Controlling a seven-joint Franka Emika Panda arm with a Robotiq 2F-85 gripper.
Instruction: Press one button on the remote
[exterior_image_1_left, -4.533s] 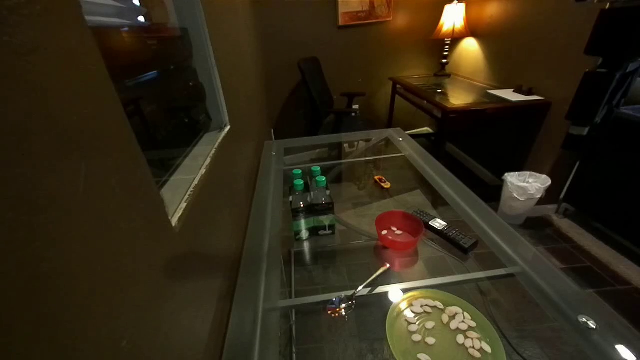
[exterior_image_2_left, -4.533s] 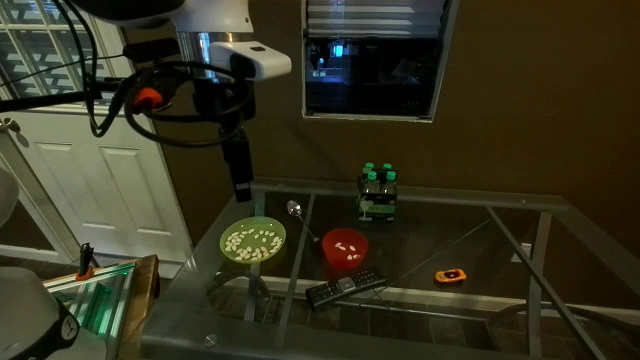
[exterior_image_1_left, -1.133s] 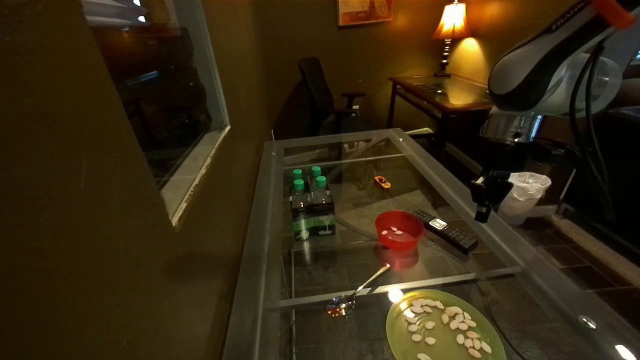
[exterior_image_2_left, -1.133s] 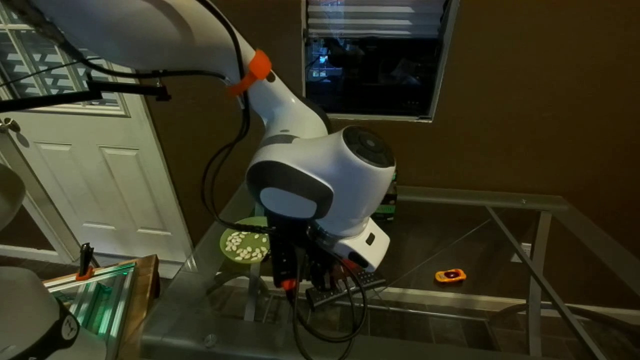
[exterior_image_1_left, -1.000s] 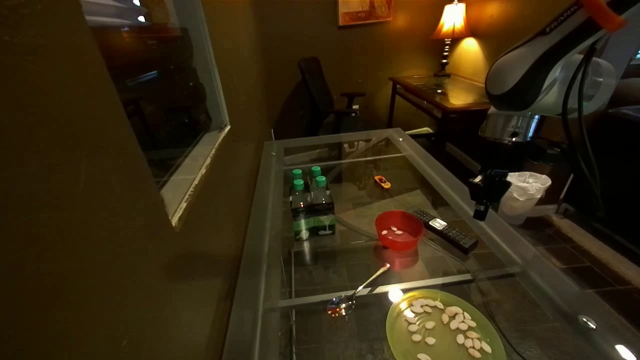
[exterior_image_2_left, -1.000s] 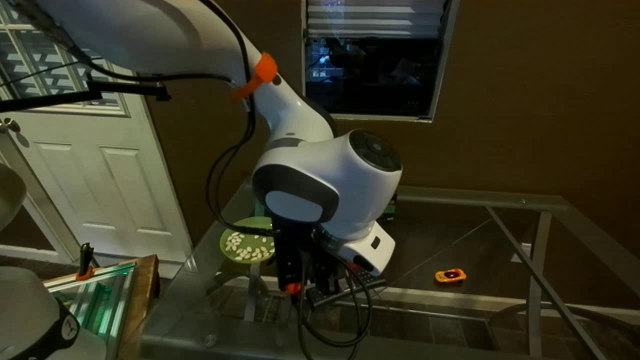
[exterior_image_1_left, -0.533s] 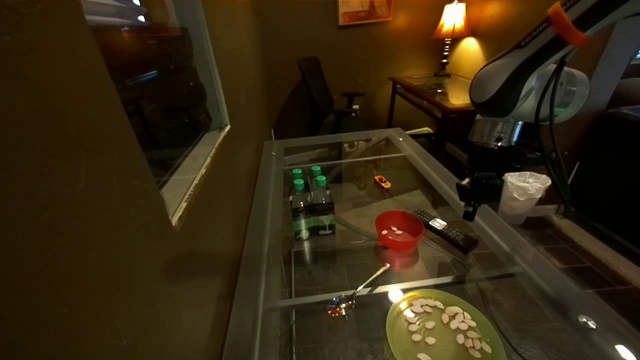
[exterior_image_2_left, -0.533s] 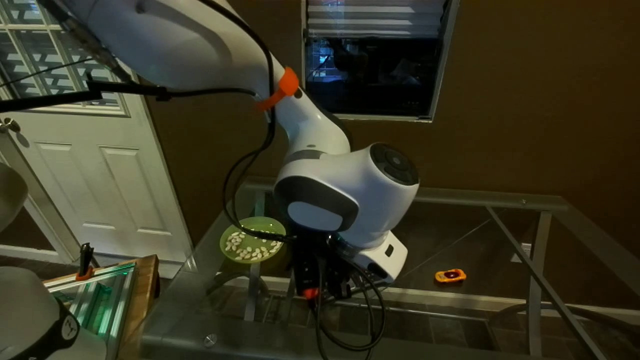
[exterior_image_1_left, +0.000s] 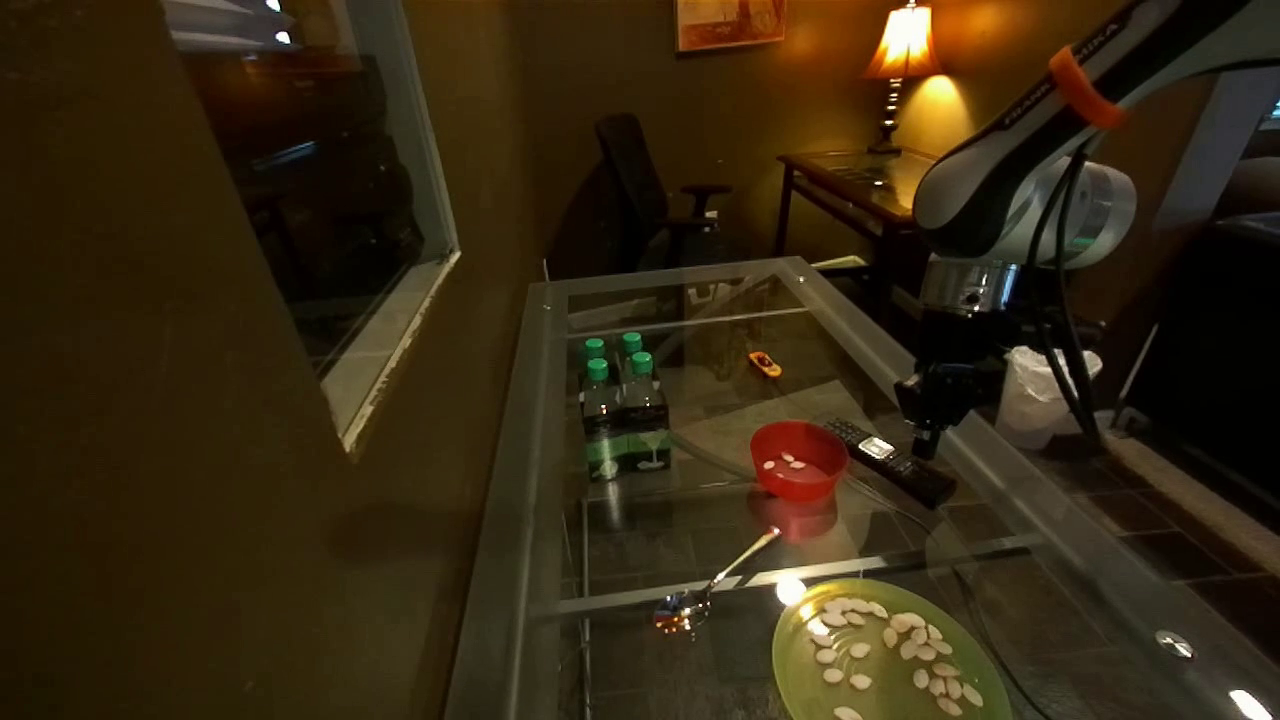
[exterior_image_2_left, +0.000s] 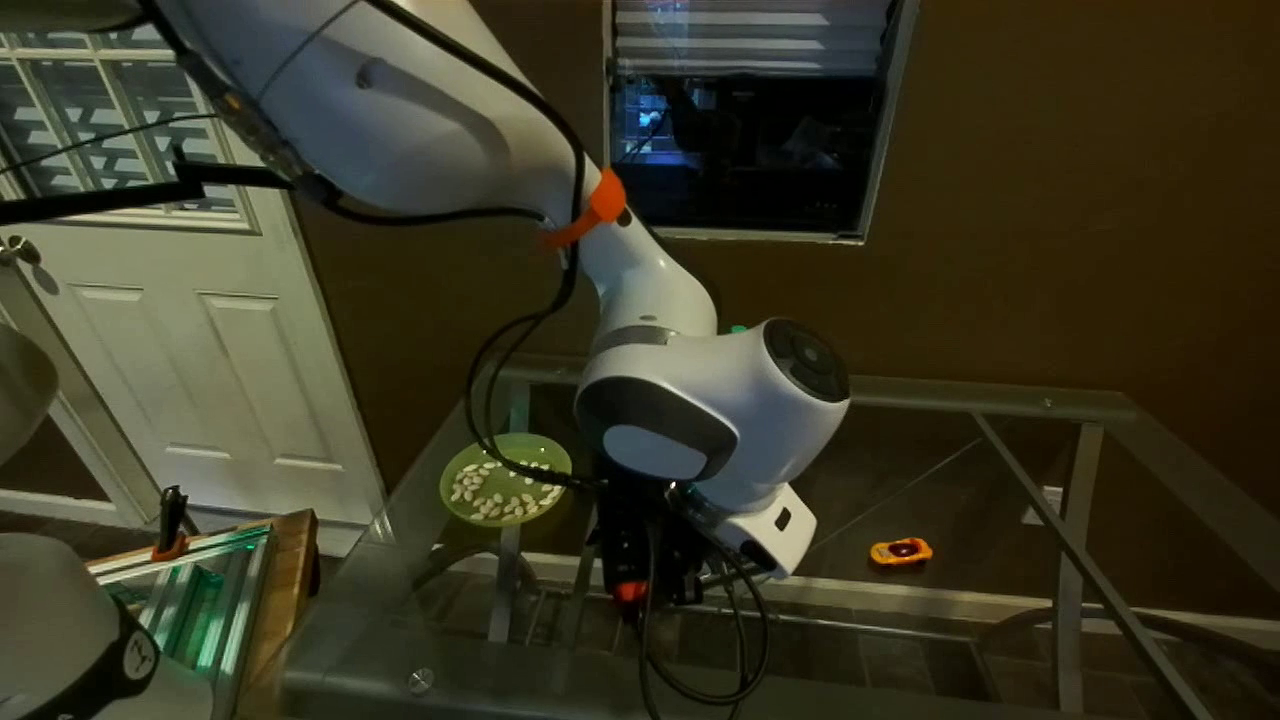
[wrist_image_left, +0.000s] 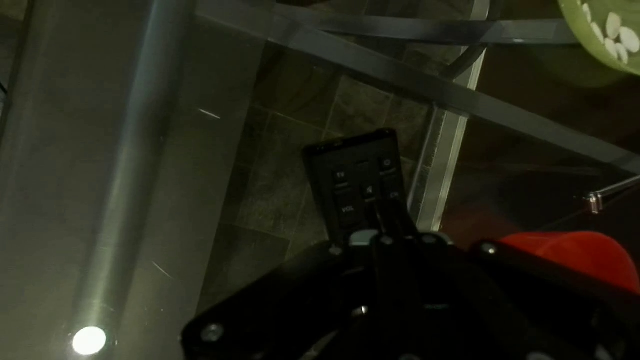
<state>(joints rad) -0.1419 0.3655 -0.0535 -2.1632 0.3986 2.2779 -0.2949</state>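
Observation:
The remote is a long black slab with a pale centre pad, lying flat on the glass table. Its near end shows in the wrist view, with TV, mute, VOL and CH buttons. My gripper points down over that near half, its jaws together with nothing between them. In the wrist view the tips of the gripper cover the area just below the mute button, between VOL and CH. Whether they touch the remote I cannot tell. The arm hides the remote in an exterior view.
A red bowl holding a few seeds stands close beside the remote. Also on the table are a green plate of seeds, a spoon, a bottle pack and a yellow toy car. Cables hang from my wrist.
My gripper has moved from beside the table edge to above the remote's near half, sinking slightly over the last half second. Its jaws have closed. The objects have not moved.

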